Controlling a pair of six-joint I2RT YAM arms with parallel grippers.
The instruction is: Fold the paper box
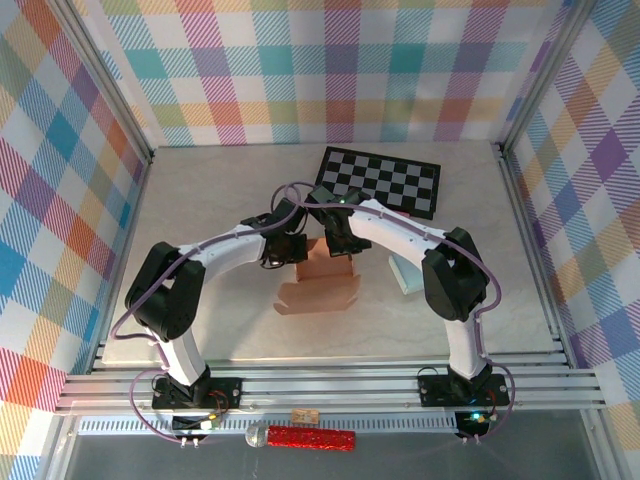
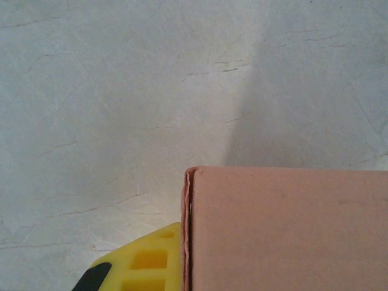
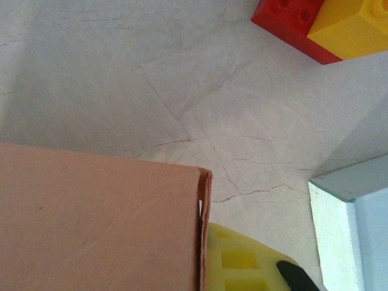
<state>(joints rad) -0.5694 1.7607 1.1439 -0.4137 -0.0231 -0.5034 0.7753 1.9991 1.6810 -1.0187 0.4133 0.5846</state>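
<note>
Fingers (image 2: 144, 264) of left gripper (image 1: 300, 247) and right gripper (image 1: 337, 243) are clamped on the paper box (image 1: 320, 293)
Its upright wall is pinched between them

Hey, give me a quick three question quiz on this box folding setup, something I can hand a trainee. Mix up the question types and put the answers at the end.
1. True or false: the checkerboard mat lies at the far side of the table, beyond the paper box.
2. In the right wrist view, which block is next to the red block? A) a yellow block B) a green block C) a black block
3. Short answer: what are the jaws of the left arm and the right arm both closed on?

Key: 1 true; 2 A; 3 the paper box, at its raised panel.
</note>
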